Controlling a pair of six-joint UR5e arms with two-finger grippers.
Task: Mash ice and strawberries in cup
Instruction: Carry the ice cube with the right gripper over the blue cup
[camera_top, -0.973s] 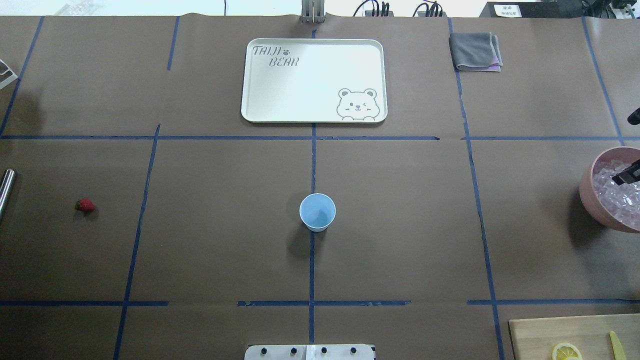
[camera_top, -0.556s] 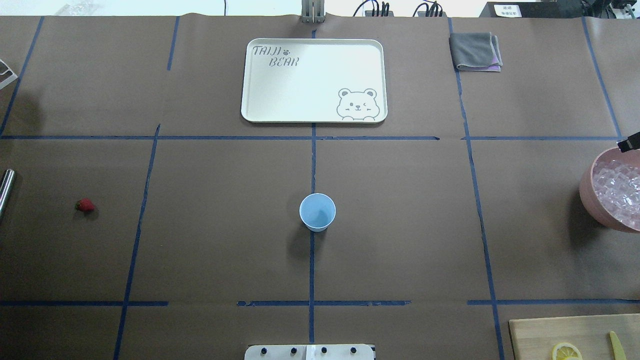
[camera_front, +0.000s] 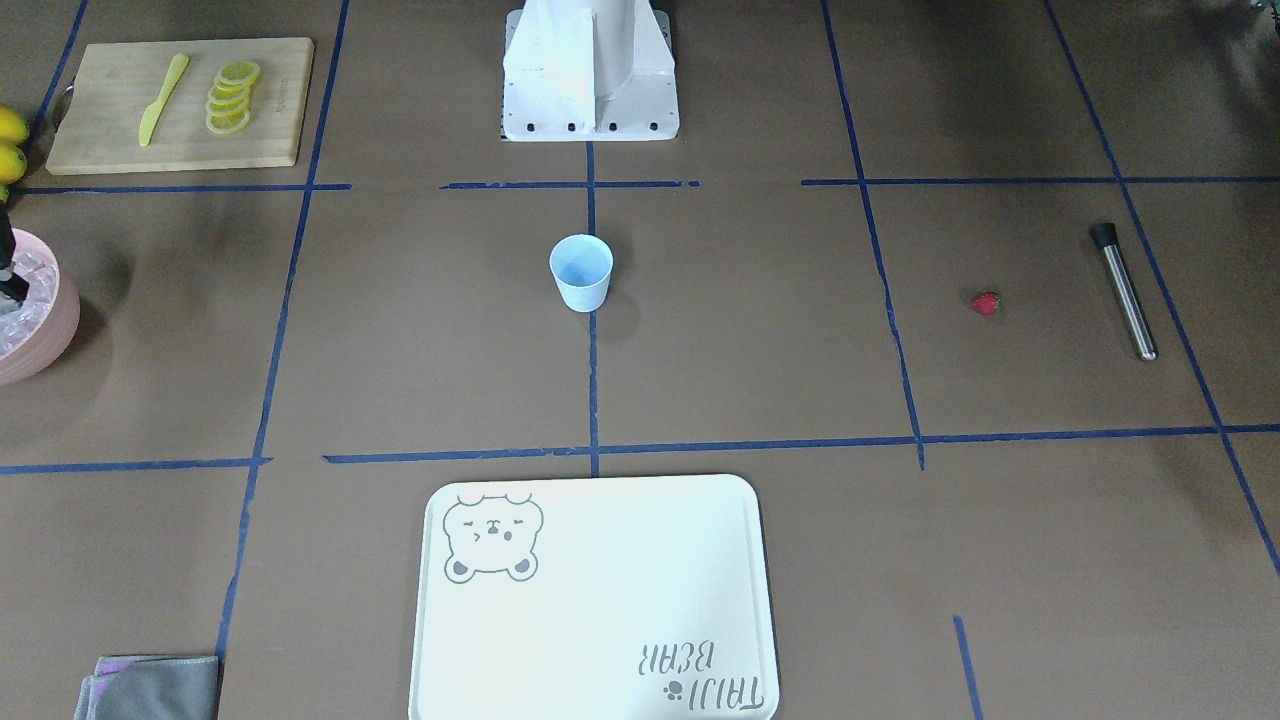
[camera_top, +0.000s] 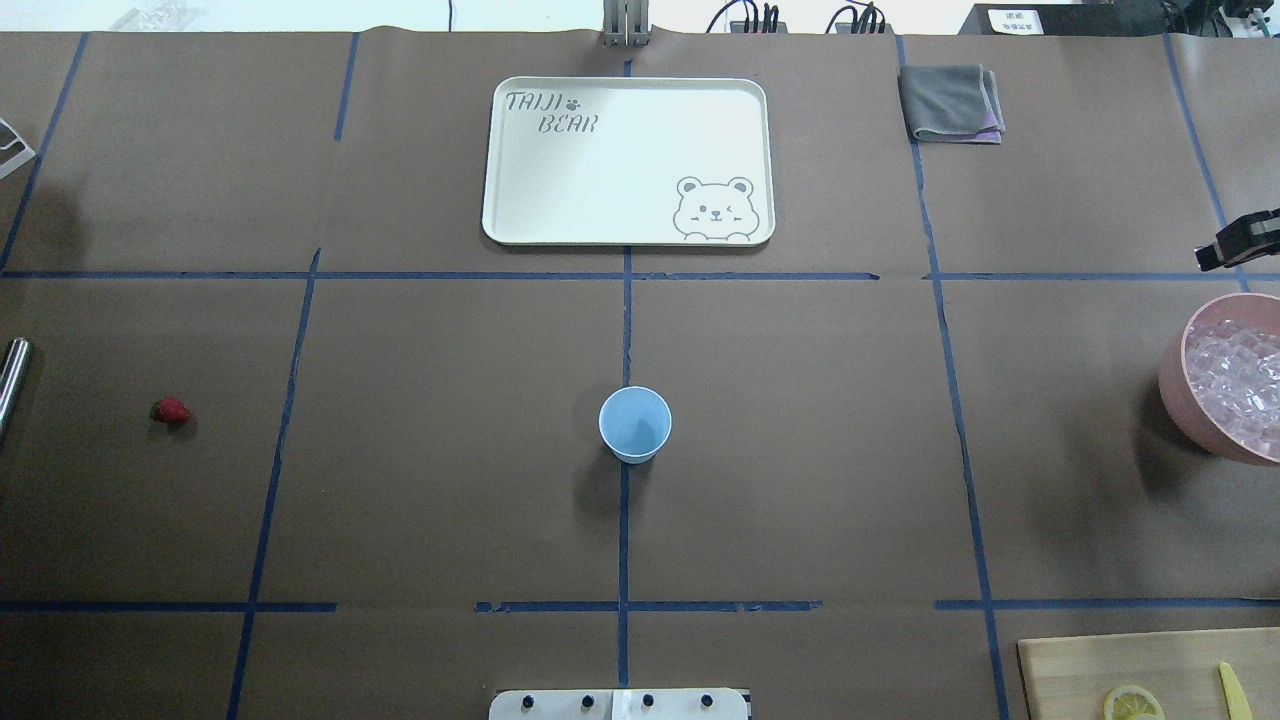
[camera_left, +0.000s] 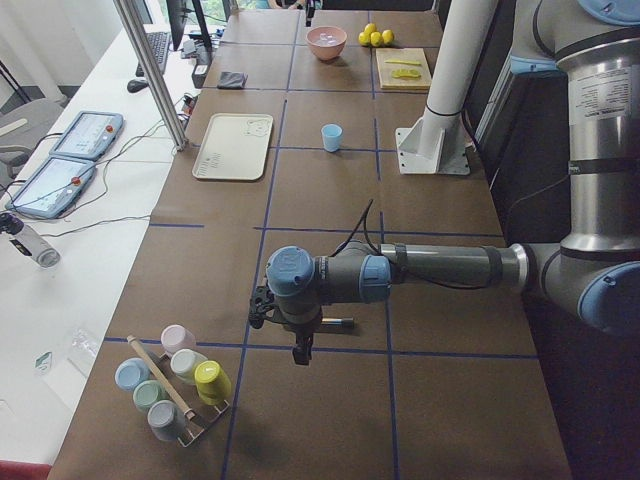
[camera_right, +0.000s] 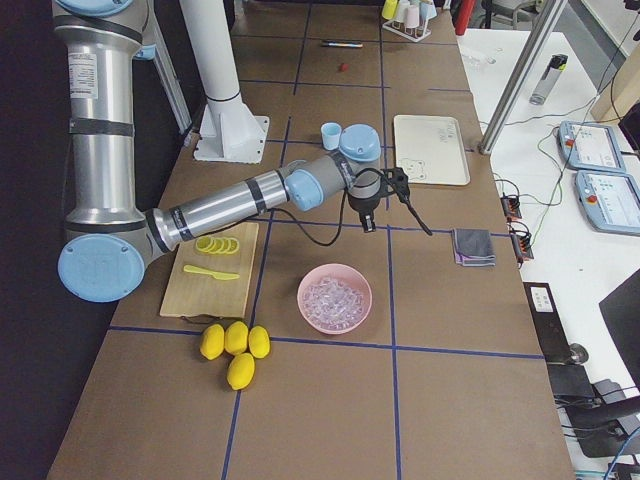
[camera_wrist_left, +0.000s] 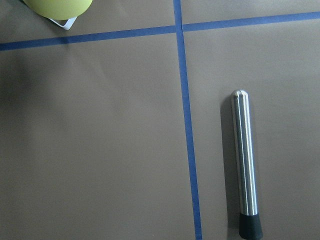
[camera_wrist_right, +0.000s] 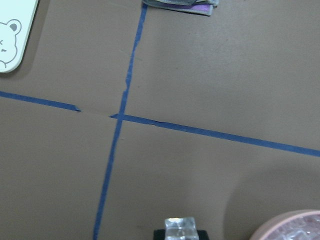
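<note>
Cup (camera_top: 635, 424) upright mid worktop (camera_top: 800, 450), on the centre tape line, in front of the robot base. Strawberry (camera_top: 170, 410) lies on the robot's left side, well apart from cup, near the muddler (camera_front: 1125, 292) which lies flat further out. Ice (camera_top: 1235, 385) heaped in pink bowl (camera_top: 1175, 395) at the right edge of the worktop. Right pincer (camera_top: 1212, 255) hangs over bare worktop just beyond the bowl on the tray side, clenched on one clear cube (camera_wrist_right: 181, 226); wrist view shows the cube sitting between the black fingertips, bowl rim at the lower right corner. Left pincer (camera_left: 299, 350) hangs above the muddler at the far left end; seen only from the side, so cannot tell whether clenched or released; its wrist view looks straight down on the muddler, black tip nearest the lower edge. Tray (camera_top: 628, 160) with bear print across the worktop from the cup, folded grey cloth (camera_top: 950, 102) to its right. Cutting board (camera_front: 180, 103) with lemon slices (camera_front: 232, 95) and a yellow knife (camera_front: 163, 98) near the robot's right side, whole lemons (camera_right: 234, 348) just beside the board
</note>
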